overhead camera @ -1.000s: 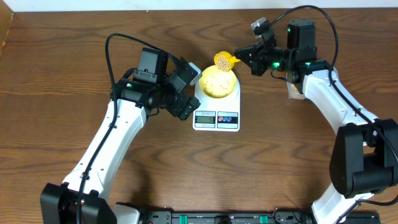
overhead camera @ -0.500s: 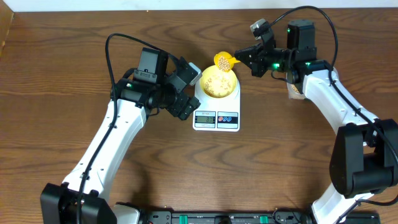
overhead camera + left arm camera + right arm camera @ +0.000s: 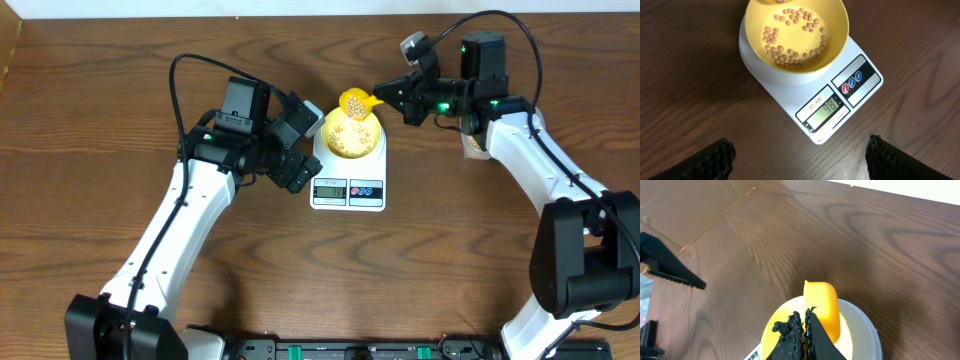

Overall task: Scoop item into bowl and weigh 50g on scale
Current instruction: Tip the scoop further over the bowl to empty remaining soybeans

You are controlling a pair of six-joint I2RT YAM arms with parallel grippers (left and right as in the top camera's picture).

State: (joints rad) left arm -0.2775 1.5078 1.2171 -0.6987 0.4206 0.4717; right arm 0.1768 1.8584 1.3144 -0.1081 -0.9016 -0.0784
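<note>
Brown wooden table [image 3: 80, 200], white scale [image 3: 348, 190] atop

Dark wood-grain table [image 3: 440, 270], with a black equipment rail [image 3: 330, 351] along its near edge. Bright yellow scoop [image 3: 356, 100] raised over the far half. Pale container [image 3: 471, 142] to its right, mostly hidden.
</note>
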